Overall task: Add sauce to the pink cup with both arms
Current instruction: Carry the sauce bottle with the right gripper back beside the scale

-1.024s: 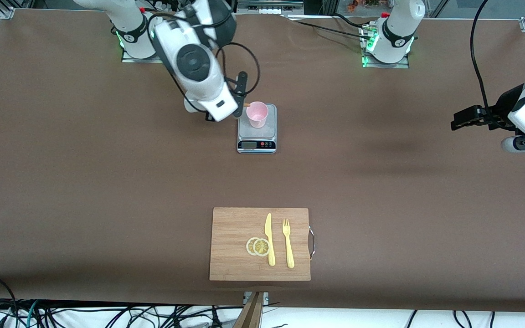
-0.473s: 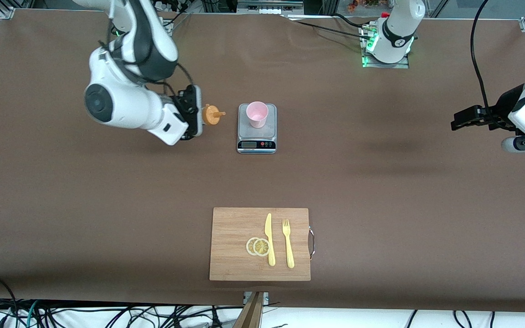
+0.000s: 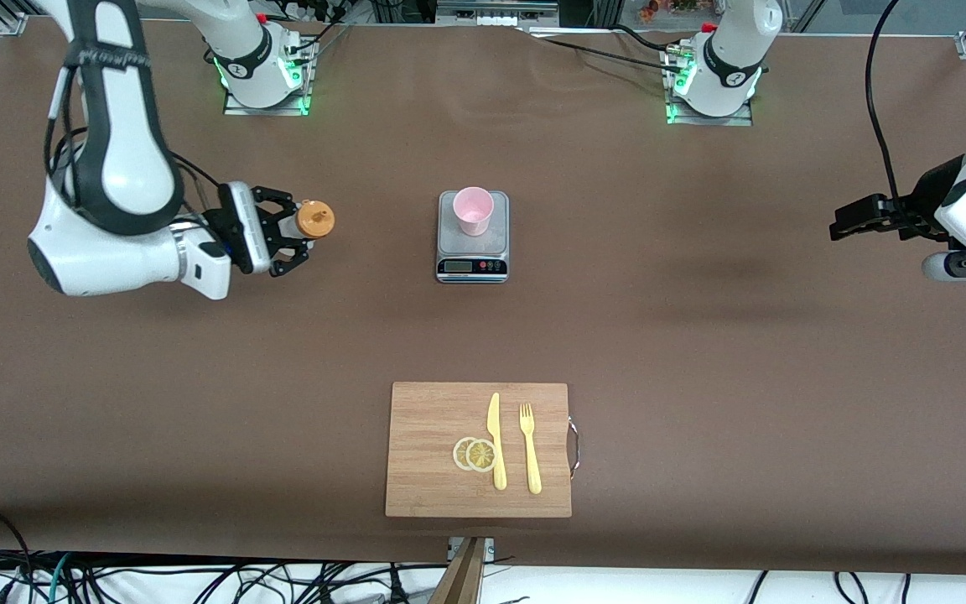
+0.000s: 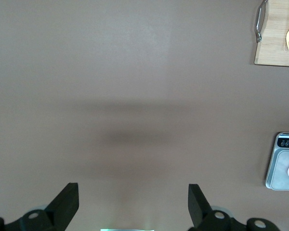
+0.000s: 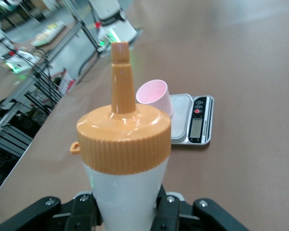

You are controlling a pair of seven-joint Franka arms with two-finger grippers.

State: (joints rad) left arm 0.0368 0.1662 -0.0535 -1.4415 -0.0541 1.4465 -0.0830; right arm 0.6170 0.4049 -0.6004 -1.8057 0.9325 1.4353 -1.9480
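Withdrawing sauce bottle from the cup, pour apparently finished

Front view: right gripper (image 3: 286, 239), clamped on the sauce (image 3: 312, 220), has swung from the pink cup (image 3: 473, 210) on the scale (image 3: 472, 243) toward the right arm's end. Left wrist view: left gripper (image 4: 134, 204) waits, jaws spread. Right wrist view: cap upright, cup well apart

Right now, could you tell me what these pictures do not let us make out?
- Inside of the pink cup on the scale: any sauce too small to tell, front view.
- Scale display: unreadable, every view.
- Sauce bottle base: cut off by the right wrist view's edge, between the right gripper fingers.
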